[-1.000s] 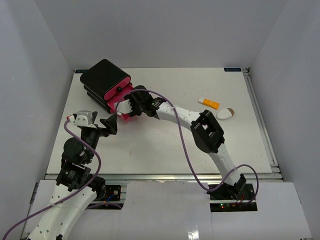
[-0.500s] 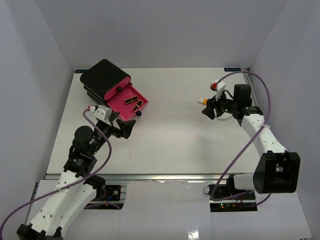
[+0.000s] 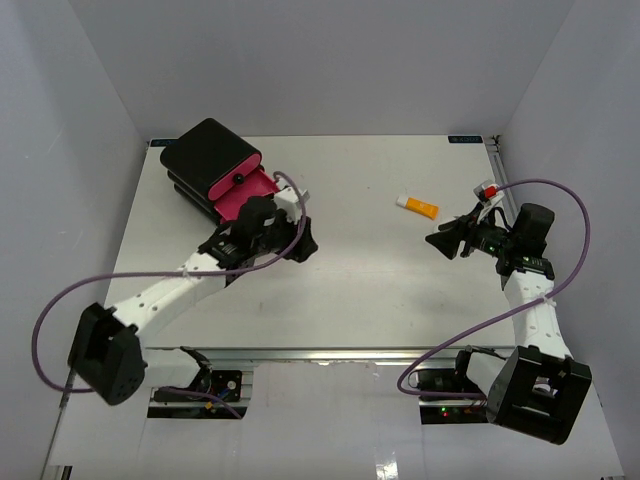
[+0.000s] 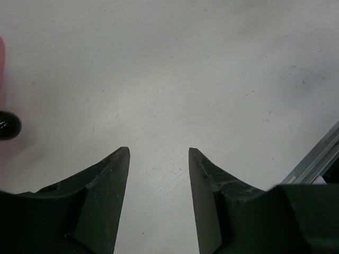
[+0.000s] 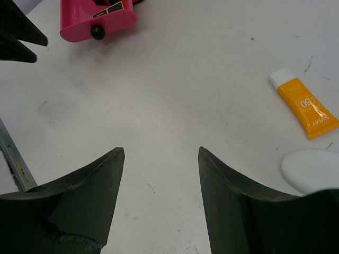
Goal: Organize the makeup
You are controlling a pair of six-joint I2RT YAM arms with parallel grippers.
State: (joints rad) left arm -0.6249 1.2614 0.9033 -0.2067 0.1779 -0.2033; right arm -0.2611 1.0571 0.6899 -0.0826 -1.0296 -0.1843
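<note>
From the top view I see the white table (image 3: 350,290) carrying a black box (image 3: 210,155) in its far left corner, with a pink drawer (image 3: 238,197) standing open toward the middle. An orange white-capped tube (image 3: 417,206) lies flat toward the far right. My right wrist view shows a white puff (image 5: 312,169) near it, not touching.

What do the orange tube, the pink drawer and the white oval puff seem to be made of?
Orange tube: likely soft plastic, glossy, with printed lettering and a white cap.
Pink drawer: apparently hard plastic, smooth with slight sheen.
White oval puff: smooth and matt, perhaps foam or sponge; only partly in view, so uncertain.
</note>
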